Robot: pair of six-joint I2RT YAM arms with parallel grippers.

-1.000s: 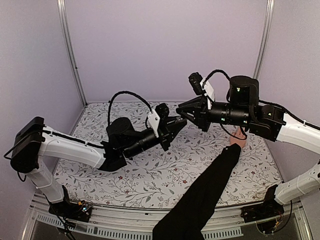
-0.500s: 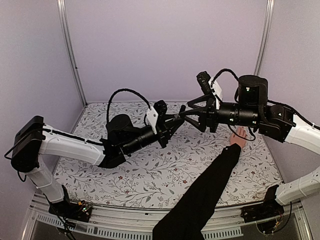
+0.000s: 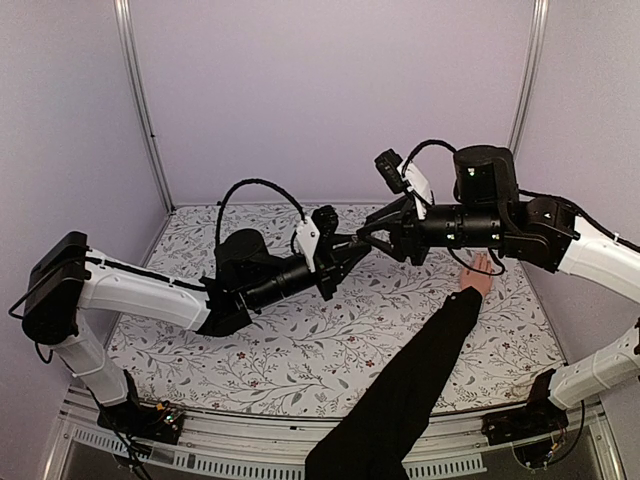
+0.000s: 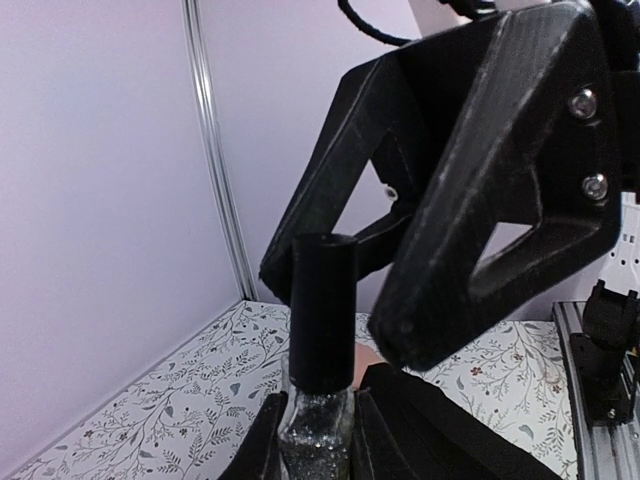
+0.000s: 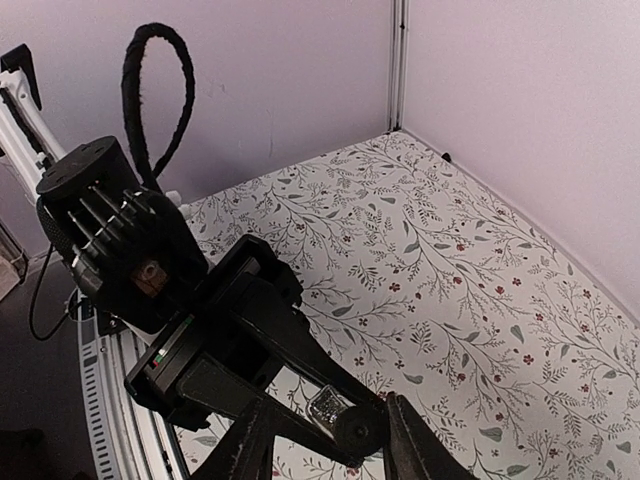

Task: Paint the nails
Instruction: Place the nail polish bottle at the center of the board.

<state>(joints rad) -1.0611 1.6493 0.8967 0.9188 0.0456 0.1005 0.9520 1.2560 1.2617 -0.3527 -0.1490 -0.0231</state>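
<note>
- a black sleeve comes in over the near edge of the floral tabletop, cut off by the bottom of the overhead view, and runs up towards the right.
- at its end a bare hand lies on the right side of the tabletop, just under the right arm; the arm covers its far end.
- the nails are on that hand, but they are too small and too hidden to make out in any view.
- above the middle of the tabletop, the left tool is clamped on the glittery glass body of a small bottle, one finger on each side, holding it upright; the bottom of the bottle is cut off in the left wrist view.
- the bottle's tall black cap stands free above those fingers.
- the right tool meets it from the far right, its jaws partly apart with the cap between them; a gap shows only on the left side of the cap in the right wrist view, and whether a pad touches it cannot be told.
</note>
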